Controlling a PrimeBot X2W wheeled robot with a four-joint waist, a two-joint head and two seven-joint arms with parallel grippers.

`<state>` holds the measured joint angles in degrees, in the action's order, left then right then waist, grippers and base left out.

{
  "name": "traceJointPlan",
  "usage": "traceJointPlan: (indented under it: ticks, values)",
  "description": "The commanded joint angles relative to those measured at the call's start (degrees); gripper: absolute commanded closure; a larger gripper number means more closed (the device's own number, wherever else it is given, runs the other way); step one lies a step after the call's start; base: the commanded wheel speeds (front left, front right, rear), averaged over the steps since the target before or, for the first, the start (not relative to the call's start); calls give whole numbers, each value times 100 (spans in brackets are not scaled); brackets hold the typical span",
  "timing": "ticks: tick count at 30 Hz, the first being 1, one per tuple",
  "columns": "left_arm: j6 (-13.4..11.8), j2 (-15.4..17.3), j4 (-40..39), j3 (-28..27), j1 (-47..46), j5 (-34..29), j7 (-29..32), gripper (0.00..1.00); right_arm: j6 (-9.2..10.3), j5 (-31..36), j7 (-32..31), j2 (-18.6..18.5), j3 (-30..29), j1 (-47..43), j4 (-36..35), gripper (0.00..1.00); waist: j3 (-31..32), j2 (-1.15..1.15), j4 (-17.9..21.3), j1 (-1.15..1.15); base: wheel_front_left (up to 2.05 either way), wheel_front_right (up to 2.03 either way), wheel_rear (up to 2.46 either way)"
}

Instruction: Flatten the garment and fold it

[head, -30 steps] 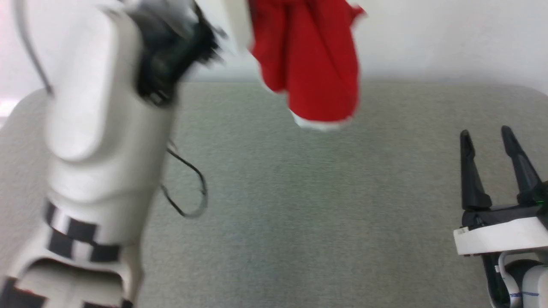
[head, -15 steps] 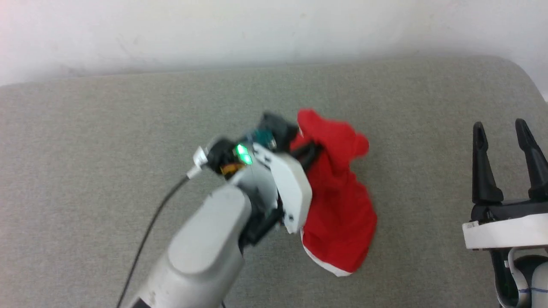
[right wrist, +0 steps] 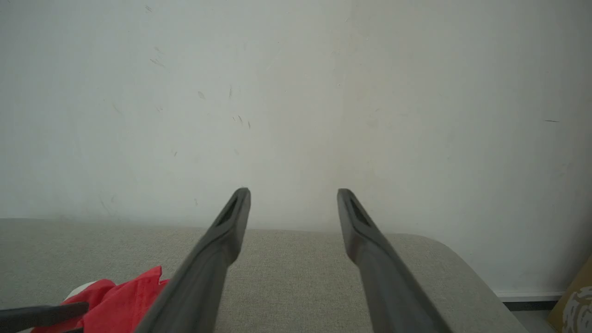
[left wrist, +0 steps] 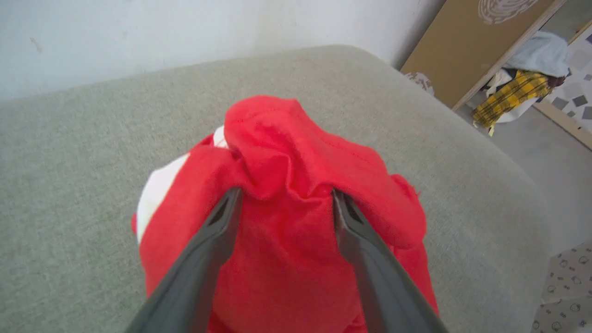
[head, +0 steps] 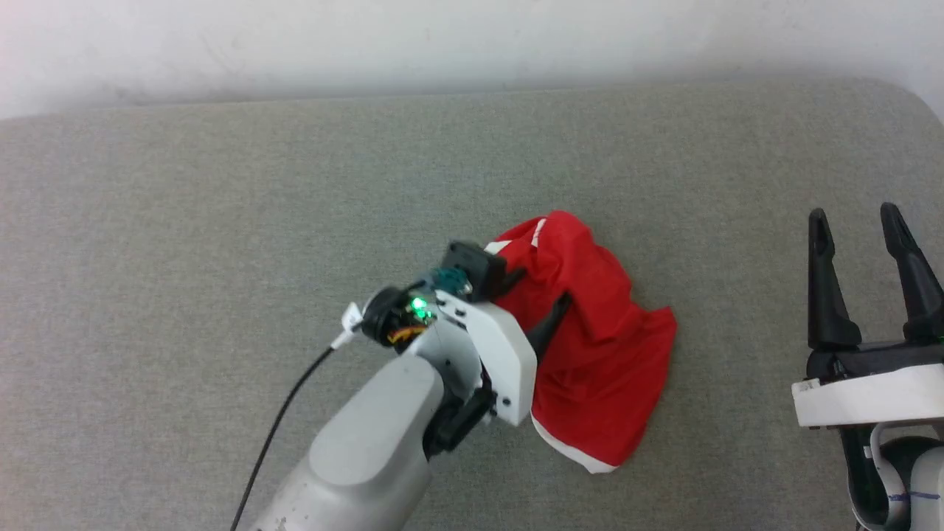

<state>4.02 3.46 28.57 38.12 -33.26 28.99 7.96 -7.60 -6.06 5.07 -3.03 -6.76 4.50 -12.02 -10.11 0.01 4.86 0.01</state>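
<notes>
The left gripper (head: 531, 302) has its two fingers apart, and they are pushed into the shorts (head: 605, 369). In the left wrist view the red cloth is bunched between and over the tips of this gripper (left wrist: 284, 196), so it clamps nothing; the cloth only lies on it. The right gripper (head: 853, 217) is at the near right, well apart from the shorts, also with its fingers spread and with nothing between them. In its own view this gripper (right wrist: 292, 194) points at the wall (right wrist: 296, 92), and a bit of the shorts (right wrist: 125, 296) shows at the lower left.

The shorts lie in a crumpled heap a little right of the middle of the pad (head: 221, 221). The white trim (head: 568, 450) shows at the near edge of the heap, and a white patch (left wrist: 157, 189) at its left side in the wrist view. I cannot see any print.

In my judgement the task is at its beginning. The shorts are on the pad, but they are not flat, and no fold is made. To spread the cloth, smooth it and then fold it is all left to do.

The pad is grey woven fabric with a rounded far right corner, and it stands against a plain white wall. A black cable (head: 280, 420) hangs from the left arm. Past the corner, the left wrist view shows a brown board (left wrist: 462, 51) and a yellow checked cloth (left wrist: 513, 95) on the floor.
</notes>
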Motion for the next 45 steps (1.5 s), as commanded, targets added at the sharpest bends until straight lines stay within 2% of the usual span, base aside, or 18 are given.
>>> traceJointPlan:
  ticks: [1, 4, 10, 11, 16, 18, 21, 25, 29, 34, 39, 45]
  values:
    - [-55, -13, -168, -120, -130, 65, -168, 0, 11, -12, 4, 15, 6, 38, 19, 0, 111, -1, -80, -1, 0, 0, 0]
    - [-178, 188, -649, -384, -56, 91, -540, 0, 11, -16, -10, 15, 0, -53, 37, 0, 235, -1, -142, -1, 0, 0, 0]
    - [-861, 992, -1963, -1214, 833, -19, -1502, 0, 11, -49, -64, 15, -55, -381, 53, 0, 401, -1, -185, -1, 0, 0, 0]
    - [-861, 992, -1963, -1214, 833, -19, -1502, 0, 11, -49, -64, 15, -55, -381, 53, 0, 401, -1, -185, -1, 0, 0, 0]
    - [-1347, 1572, -3056, -1767, 2212, -99, -2055, 0, 11, -55, -148, 15, -107, -692, 3, 0, 486, -1, -189, -1, 0, 0, 0]
    - [-1489, 1655, -3415, -1948, 2795, -112, -2182, 0, 11, -58, -175, 15, -116, -809, -19, 0, 515, -1, -209, -1, 0, 0, 0]
    - [-1550, 1715, -3702, -2152, 3514, -226, -2273, 0, 11, -69, -220, 15, -103, -943, -40, 0, 536, -1, -258, -1, 0, 0, 0]
    - [-1519, 1452, -3928, -2396, 4041, -312, -2292, 0, 11, -97, -286, 15, -73, -1004, -39, 0, 557, -1, -394, -1, 0, 0, 0]
    - [-1308, 1146, -4012, -2502, 4087, -447, -2294, 0, 11, -46, -462, 15, 91, -869, -95, 0, 512, -1, -601, -1, 0, 0, 0]
    - [-1045, 863, -3899, -2519, 3874, -632, -2295, 0, 11, -14, -1209, -1, 460, -425, 124, 0, 404, -1, -839, -1, 0, 0, 0]
    - [-834, 601, -3725, -2555, 3790, -735, -2295, 0, 11, -170, -2291, -384, 785, -141, 604, 0, 290, -1, -1099, -1, 0, 0, 0]
    - [-618, 383, -3558, -2611, 3765, -873, -2295, 0, 11, -339, -2606, -747, 893, -38, 1022, 0, 132, -1, -1366, -1, 0, 0, 0]
